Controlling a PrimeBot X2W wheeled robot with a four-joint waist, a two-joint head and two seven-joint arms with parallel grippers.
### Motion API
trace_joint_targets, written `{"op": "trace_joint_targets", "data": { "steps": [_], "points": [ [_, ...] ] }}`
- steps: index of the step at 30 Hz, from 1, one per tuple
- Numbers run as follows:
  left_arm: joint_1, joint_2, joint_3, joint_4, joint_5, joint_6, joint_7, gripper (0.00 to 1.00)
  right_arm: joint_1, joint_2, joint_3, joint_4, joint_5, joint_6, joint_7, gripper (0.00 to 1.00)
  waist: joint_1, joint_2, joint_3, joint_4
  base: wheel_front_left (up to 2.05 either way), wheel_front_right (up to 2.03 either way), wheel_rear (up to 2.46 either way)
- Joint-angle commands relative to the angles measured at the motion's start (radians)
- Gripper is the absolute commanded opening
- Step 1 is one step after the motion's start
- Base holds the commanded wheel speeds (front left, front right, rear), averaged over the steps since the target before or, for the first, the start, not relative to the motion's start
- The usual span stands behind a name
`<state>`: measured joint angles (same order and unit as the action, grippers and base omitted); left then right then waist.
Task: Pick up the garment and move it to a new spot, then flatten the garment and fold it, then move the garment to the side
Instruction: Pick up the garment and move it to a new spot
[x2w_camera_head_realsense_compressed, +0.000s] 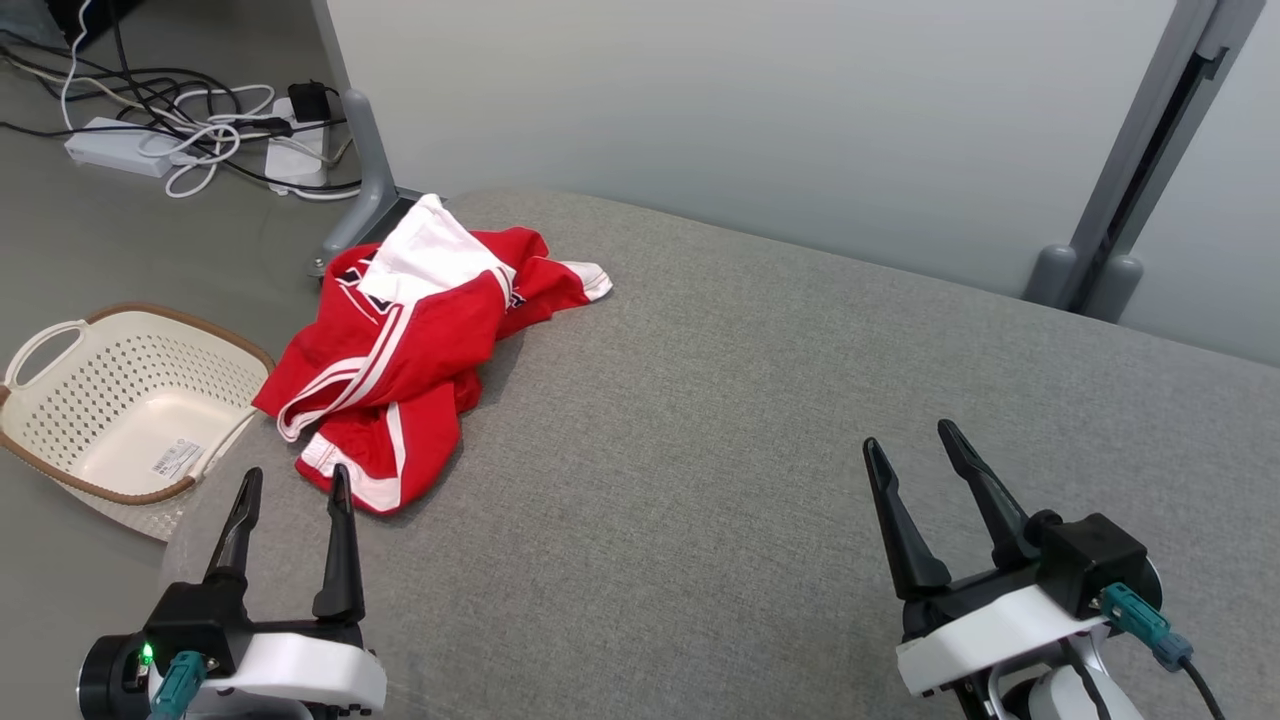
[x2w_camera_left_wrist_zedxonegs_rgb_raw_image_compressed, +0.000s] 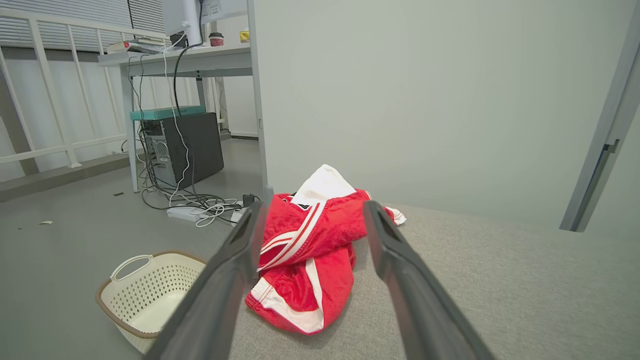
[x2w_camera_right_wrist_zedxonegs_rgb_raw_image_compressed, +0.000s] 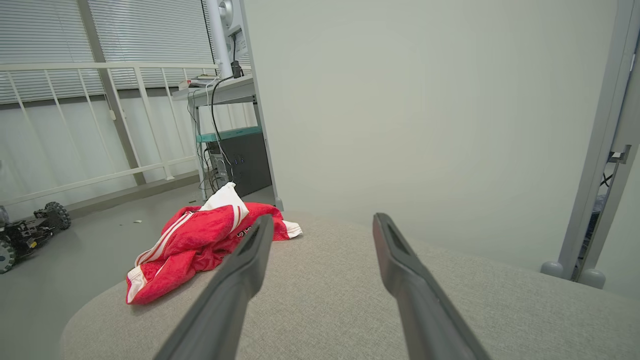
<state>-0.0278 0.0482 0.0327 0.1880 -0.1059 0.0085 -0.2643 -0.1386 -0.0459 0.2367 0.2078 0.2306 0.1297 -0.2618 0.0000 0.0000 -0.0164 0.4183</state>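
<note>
- Left gripper (x2w_camera_head_realsense_compressed: 296, 470), head view: fingers spread wide, empty, just short of the crumpled red-and-white garment (x2w_camera_head_realsense_compressed: 420, 340) at the worktop's (x2w_camera_head_realsense_compressed: 750, 420) far-left corner. The right gripper (x2w_camera_head_realsense_compressed: 908, 434) is likewise spread and empty.
- Left wrist view: the garment lies straight ahead. Best to pinch a thick raised fold, not a hem.
- Right wrist view: the garment is well apart and seems to overhang the left edge.

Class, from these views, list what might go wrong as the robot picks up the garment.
1. The crumpled red and white garment lies at the left edge of the grey fabric-covered table; a nudge from the left pincer could push it off towards the cream perforated basket.
2. It is bunched in layers, so a grasp might catch only one fold.
</note>
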Motion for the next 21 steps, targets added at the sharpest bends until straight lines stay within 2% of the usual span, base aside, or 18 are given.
{"op": "trace_joint_targets", "data": {
  "steps": [1,11,15,21],
  "points": [
    [0.001,0.004,0.006,0.001,0.004,-0.005,0.0,1.0,0.002,-0.008,0.001,0.002,0.005,0.002,-0.005,1.0,0.0,0.0,-0.003,0.006,0.0,0.0,0.0],
    [-0.001,0.004,0.016,0.021,-0.017,-0.011,0.0,1.0,-0.001,-0.008,0.016,0.008,0.011,0.002,-0.005,1.0,0.0,0.0,-0.006,0.006,0.0,0.0,0.0],
    [-0.047,0.02,0.021,0.039,-0.041,-0.043,0.003,1.0,-0.008,-0.008,0.02,0.005,0.004,0.002,-0.005,1.0,0.0,0.0,0.005,-0.001,0.0,0.0,0.0],
    [-0.156,0.075,0.033,0.068,-0.093,-0.085,0.113,1.0,-0.025,-0.008,0.027,-0.004,-0.009,0.002,-0.005,1.0,0.0,0.0,0.043,-0.023,0.0,0.0,0.0]
  ]
}}
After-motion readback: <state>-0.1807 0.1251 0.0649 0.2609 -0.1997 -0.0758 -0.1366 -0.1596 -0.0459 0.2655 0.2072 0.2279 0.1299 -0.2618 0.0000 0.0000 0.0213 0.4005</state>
